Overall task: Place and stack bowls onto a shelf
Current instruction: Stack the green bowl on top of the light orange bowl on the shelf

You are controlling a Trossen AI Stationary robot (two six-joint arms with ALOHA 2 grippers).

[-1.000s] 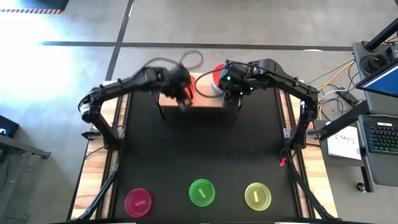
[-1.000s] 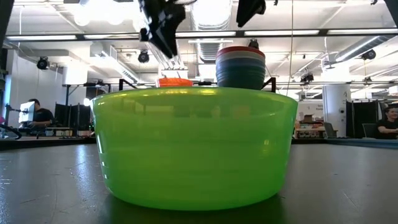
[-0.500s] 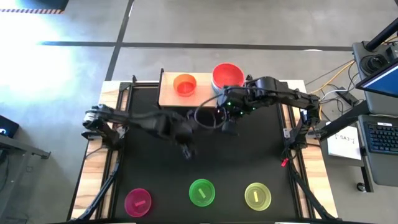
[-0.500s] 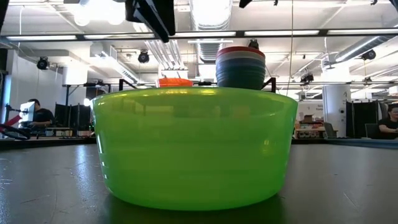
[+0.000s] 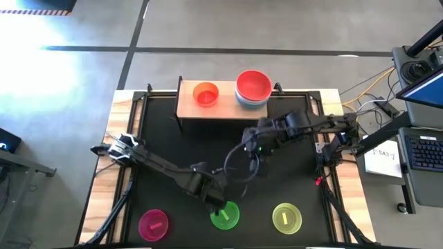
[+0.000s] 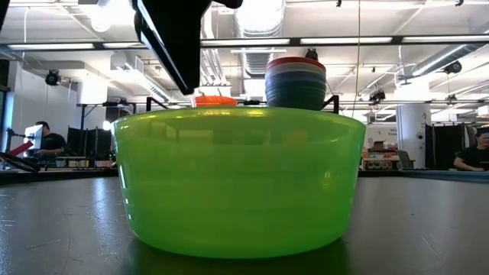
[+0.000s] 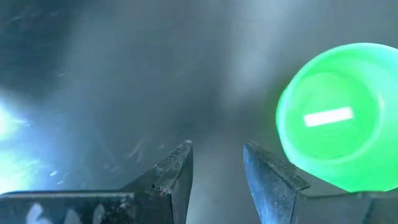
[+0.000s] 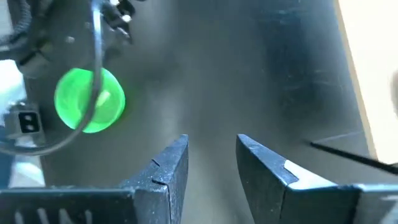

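Left gripper (image 7: 216,167) hangs just beside the green bowl (image 5: 224,214), fingers narrowly parted and empty, likely lining up a grasp. Right gripper (image 8: 212,158), also narrowly parted and empty, waits mid-mat, clear of the shelf (image 5: 188,108).

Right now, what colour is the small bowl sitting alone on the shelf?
Orange-red: the small round plastic bowl on the light-wood shelf, clearest in the high view.

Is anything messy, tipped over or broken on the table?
Nothing stands out. The orange-red bowl and the stack of larger bowls sit upright on the shelf. The magenta bowl, green bowl and yellow-green bowl stand upright, nothing spilled.
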